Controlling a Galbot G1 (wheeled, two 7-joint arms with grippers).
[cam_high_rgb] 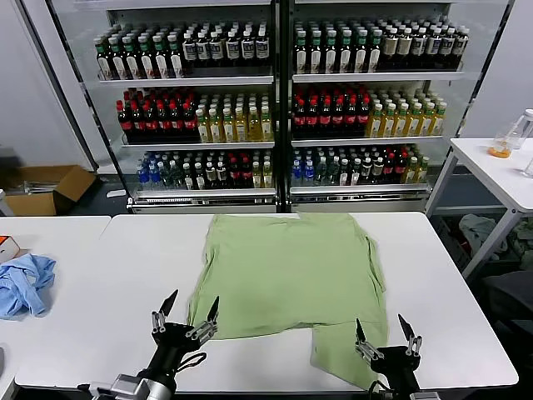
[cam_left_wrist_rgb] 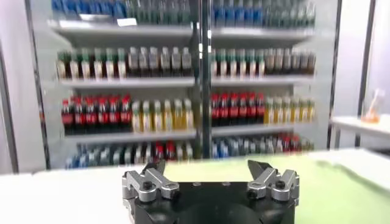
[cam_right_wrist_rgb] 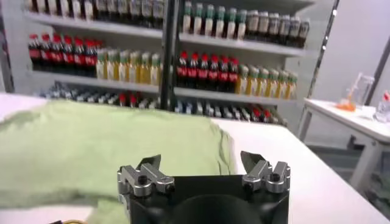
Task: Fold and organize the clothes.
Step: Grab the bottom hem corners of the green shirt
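The light green shirt (cam_high_rgb: 287, 275) lies spread flat on the white table (cam_high_rgb: 125, 283), plain side up, with one part reaching down to the near edge at the right. Collar, buttons and print are hidden. My left gripper (cam_high_rgb: 191, 306) is open and empty, hovering at the shirt's near left corner. My right gripper (cam_high_rgb: 382, 327) is open and empty beside the shirt's near right part. The shirt also shows in the left wrist view (cam_left_wrist_rgb: 317, 182) beyond the open left gripper (cam_left_wrist_rgb: 209, 167), and in the right wrist view (cam_right_wrist_rgb: 103, 146) beyond the open right gripper (cam_right_wrist_rgb: 200, 163).
A crumpled blue cloth (cam_high_rgb: 23, 283) lies at the table's far left. Shelves of bottles (cam_high_rgb: 275, 100) stand behind the table. A second white table (cam_high_rgb: 500, 171) stands at the right. A cardboard box (cam_high_rgb: 46, 187) sits on the floor at the left.
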